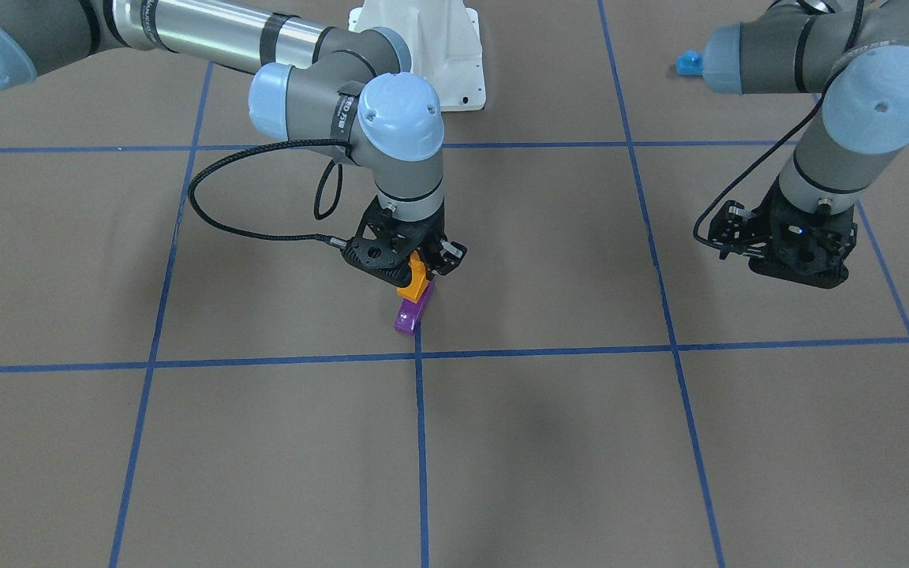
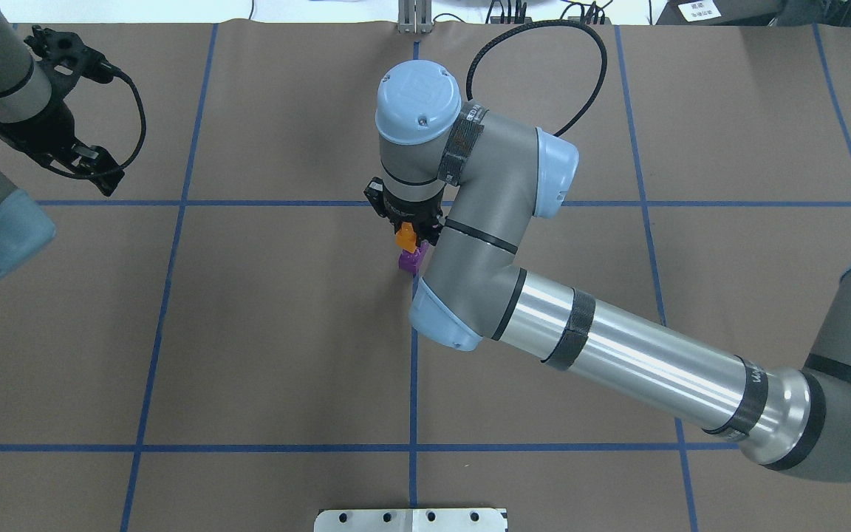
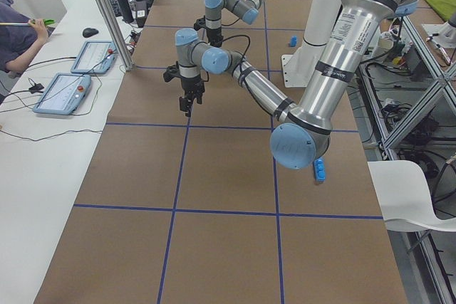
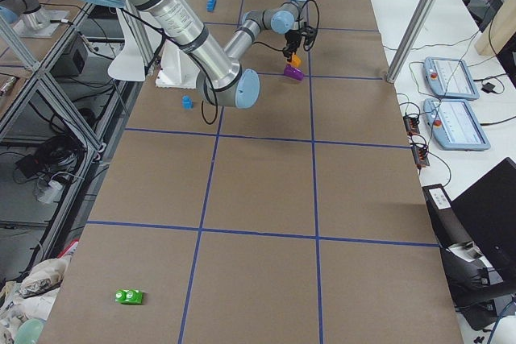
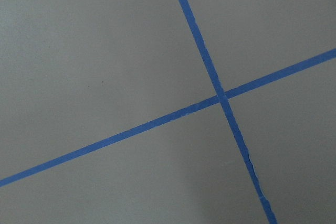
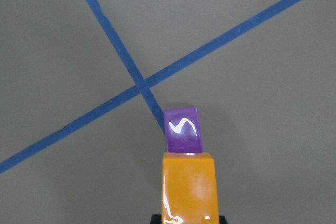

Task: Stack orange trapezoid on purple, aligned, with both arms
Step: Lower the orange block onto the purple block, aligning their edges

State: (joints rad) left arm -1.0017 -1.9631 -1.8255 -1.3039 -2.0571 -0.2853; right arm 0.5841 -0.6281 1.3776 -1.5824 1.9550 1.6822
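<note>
My right gripper (image 1: 424, 267) is shut on the orange trapezoid (image 1: 415, 280) and holds it tilted, directly over the purple brick (image 1: 410, 315). The purple brick lies on the table beside a crossing of blue tape lines. In the right wrist view the orange trapezoid (image 6: 189, 190) covers the near end of the purple brick (image 6: 182, 129); I cannot tell whether they touch. In the overhead view, orange (image 2: 405, 236) sits just beyond purple (image 2: 411, 260). My left gripper (image 1: 798, 256) hangs over bare table far to the side; its fingers are hidden, and the left wrist view shows only table.
A long blue brick (image 1: 689, 63) lies beside the left arm's elbow. A small blue brick (image 3: 320, 169) lies near the robot's base (image 1: 439, 47). A green brick (image 4: 129, 296) lies at the table's right end. Blue tape lines (image 5: 220, 95) grid the brown table.
</note>
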